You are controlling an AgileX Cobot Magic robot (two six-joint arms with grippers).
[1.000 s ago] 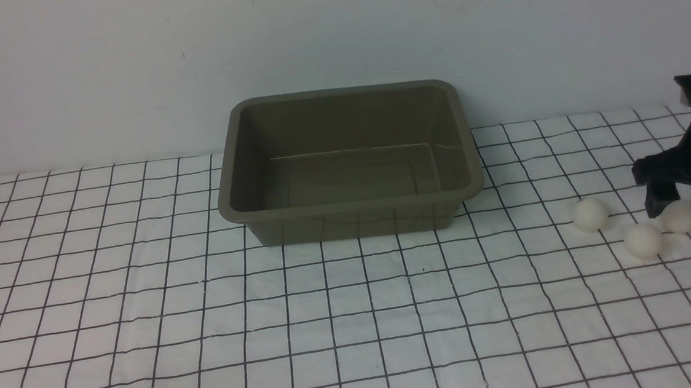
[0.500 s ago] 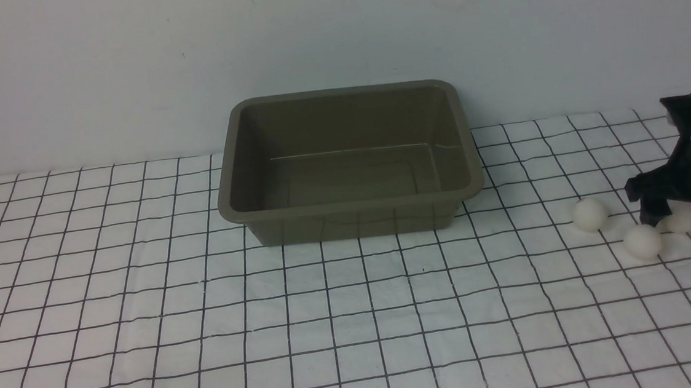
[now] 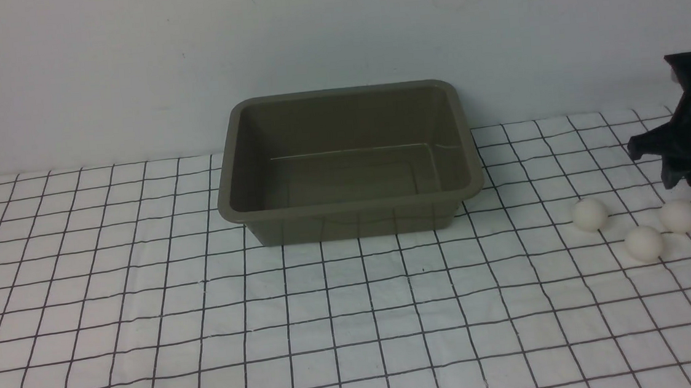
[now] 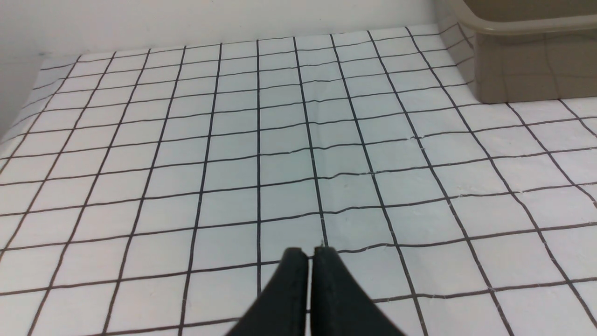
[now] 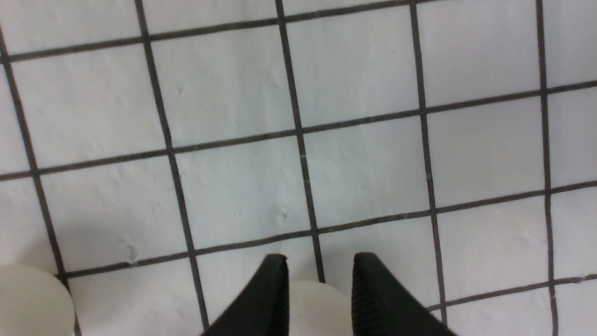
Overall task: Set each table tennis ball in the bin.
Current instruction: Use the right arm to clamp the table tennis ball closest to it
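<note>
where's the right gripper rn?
Front view, far right edge: the right gripper hangs open just above the rightmost ball, holding nothing, well to the right of the bin.

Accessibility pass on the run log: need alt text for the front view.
Three white table tennis balls lie on the black-gridded white cloth at the right, none inside the empty olive bin standing mid-table near the wall. The black right gripper hovers over the rightmost ball, holding nothing.

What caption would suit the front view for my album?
Three table tennis balls lie on gridded cloth right of the empty bin, right gripper hovering above.
</note>
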